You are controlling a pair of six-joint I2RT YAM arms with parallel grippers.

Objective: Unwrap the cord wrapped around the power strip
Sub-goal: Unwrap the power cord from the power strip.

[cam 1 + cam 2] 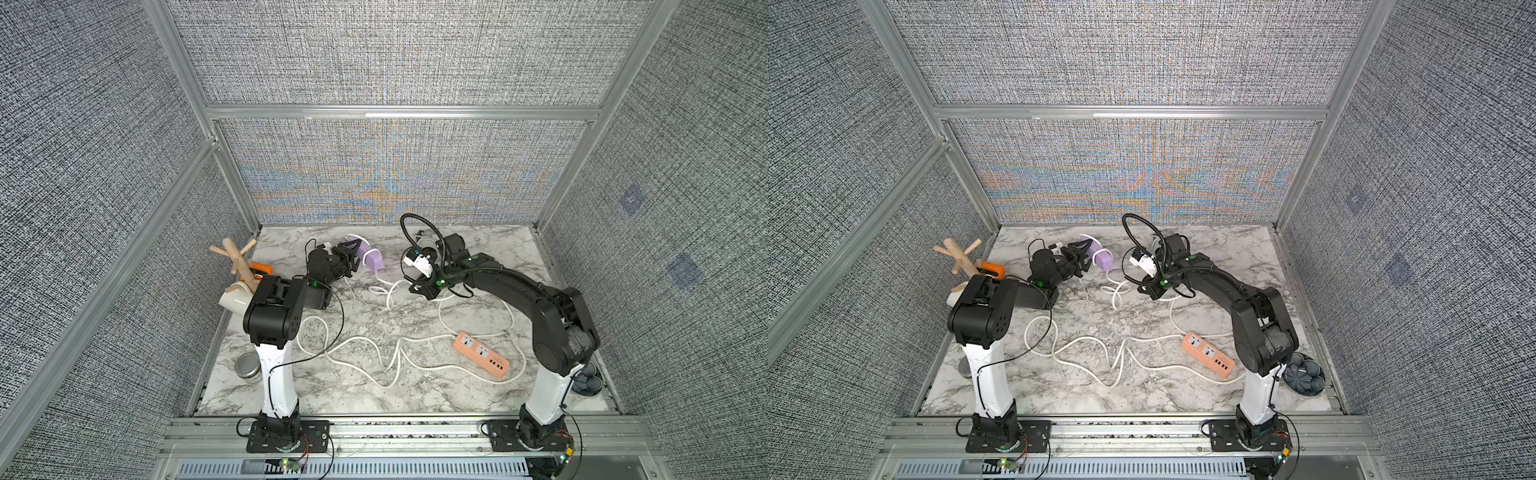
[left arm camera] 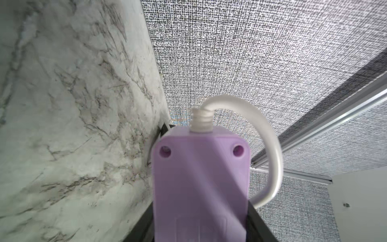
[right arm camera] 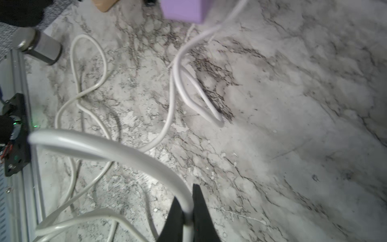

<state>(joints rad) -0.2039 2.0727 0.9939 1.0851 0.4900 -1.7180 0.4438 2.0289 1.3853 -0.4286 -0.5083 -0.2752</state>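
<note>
From where I stood, the left claw point(image 1: 354, 254) had the purple power strip point(image 1: 372, 259) clamped by one end between its fingers. It was close to the back edge of the table point(image 1: 478, 399), a little left of the middle. In the left wrist view the strip point(image 2: 199, 178) filled the space between the two black fingers. The white cord point(image 2: 275, 155) came out of its far end through a ribbed collar and curled back alongside the body. In both top views a white turn seemed to cross the strip, though I could not tell how tightly it sat.

The right claw point(image 3: 187, 211) was pinched tight on the cord point(image 3: 109, 147) further along the back half of the table, holding that stretch up off the marble. More white cord lay in loose loops across the middle, and I could not tell which loop belonged to which strip.

An orange power strip point(image 1: 482, 353) lay flat toward the front right corner. A wooden mug tree point(image 1: 237, 259) and cream mug point(image 1: 235, 301) stood at the left edge, with a metal tin point(image 1: 247, 365) nearer the front left corner. A dark bowl point(image 1: 1304, 374) sat by the right edge.
</note>
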